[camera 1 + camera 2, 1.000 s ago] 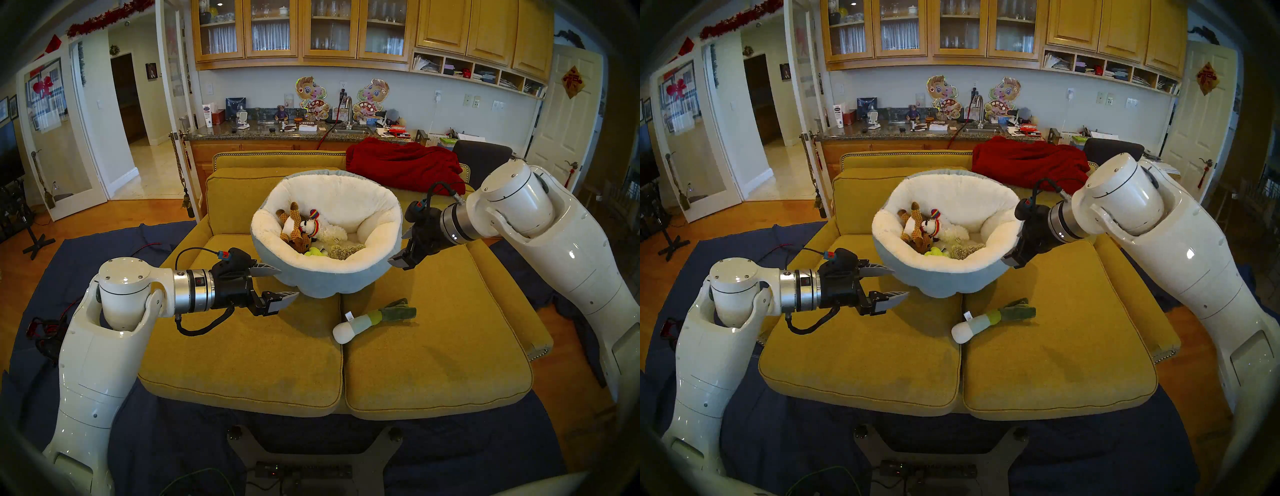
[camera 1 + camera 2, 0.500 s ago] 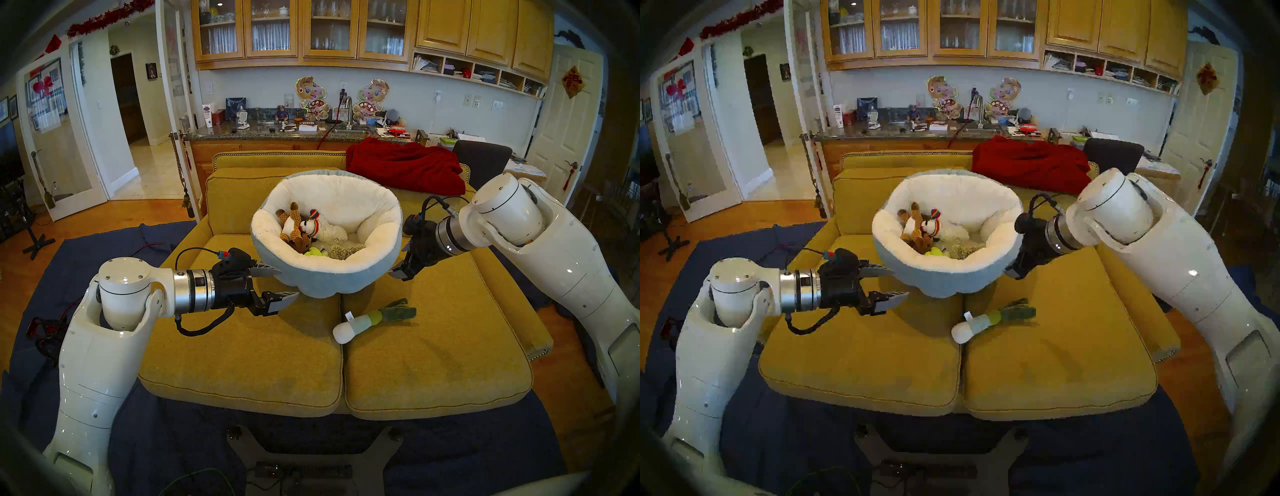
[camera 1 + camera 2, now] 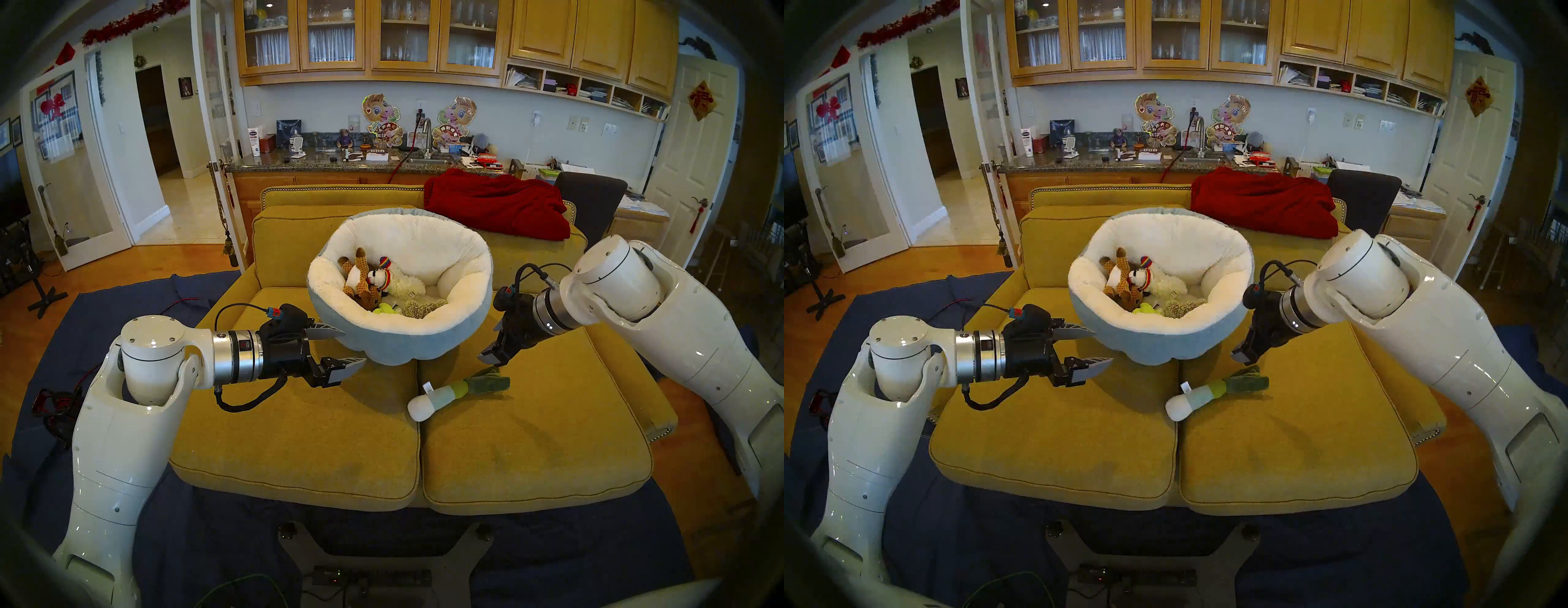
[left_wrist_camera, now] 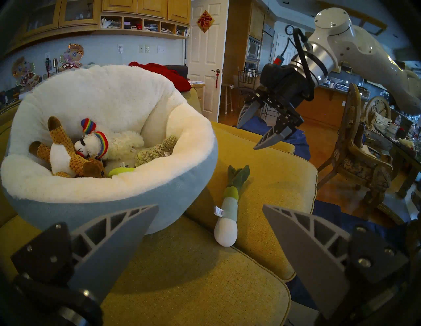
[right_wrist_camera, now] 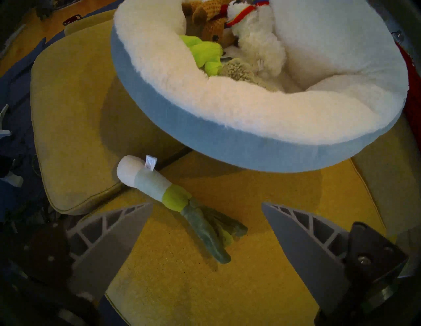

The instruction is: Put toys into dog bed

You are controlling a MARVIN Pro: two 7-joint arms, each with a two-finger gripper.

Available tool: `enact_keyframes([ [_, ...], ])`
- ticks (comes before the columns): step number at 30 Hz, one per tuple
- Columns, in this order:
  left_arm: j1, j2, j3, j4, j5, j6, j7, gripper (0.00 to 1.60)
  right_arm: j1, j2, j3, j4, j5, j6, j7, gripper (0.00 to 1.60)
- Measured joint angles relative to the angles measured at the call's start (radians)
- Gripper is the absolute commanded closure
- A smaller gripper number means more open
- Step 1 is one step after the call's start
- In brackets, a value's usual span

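Leek (image 3: 457, 393) on right cushion (image 3: 551, 446), near side of bed (image 3: 399, 335). Right gripper (image 3: 492, 358) wide, empty, above leaves. Left gripper (image 3: 339, 346) wide, idle. Risk: grasp on floppy leaves slips; leek swings, clips bed rim.

Below the right hand (image 3: 492, 356), the leek (image 3: 456, 392) runs white, pale green, lime, then dark green. Beside it, the dog bed (image 3: 407, 346) is blue-grey outside, cream inside, on mustard-yellow cushions (image 3: 534, 446).

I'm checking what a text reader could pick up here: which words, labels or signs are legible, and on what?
"福": gold character on the red diamond sign on the white door.
White tag on the leek toy: print too small to read.
White bottle, far back: label too small to read.
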State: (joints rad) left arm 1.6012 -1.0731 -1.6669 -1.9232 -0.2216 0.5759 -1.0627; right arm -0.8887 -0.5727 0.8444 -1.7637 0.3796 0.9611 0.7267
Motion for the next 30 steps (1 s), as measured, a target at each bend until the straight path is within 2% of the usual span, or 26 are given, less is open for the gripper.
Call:
enact_keyframes([
  [16,0.000,-0.002,-0.001,0.000,0.003,0.001,-0.002,0.00,-0.044,-0.012,-0.029,0.103,0.032,0.000,-0.052,0.00],
  [30,0.000,-0.004,-0.002,0.000,0.005,0.001,-0.004,0.00,-0.035,-0.019,-0.104,0.140,0.009,0.000,0.004,0.00],
])
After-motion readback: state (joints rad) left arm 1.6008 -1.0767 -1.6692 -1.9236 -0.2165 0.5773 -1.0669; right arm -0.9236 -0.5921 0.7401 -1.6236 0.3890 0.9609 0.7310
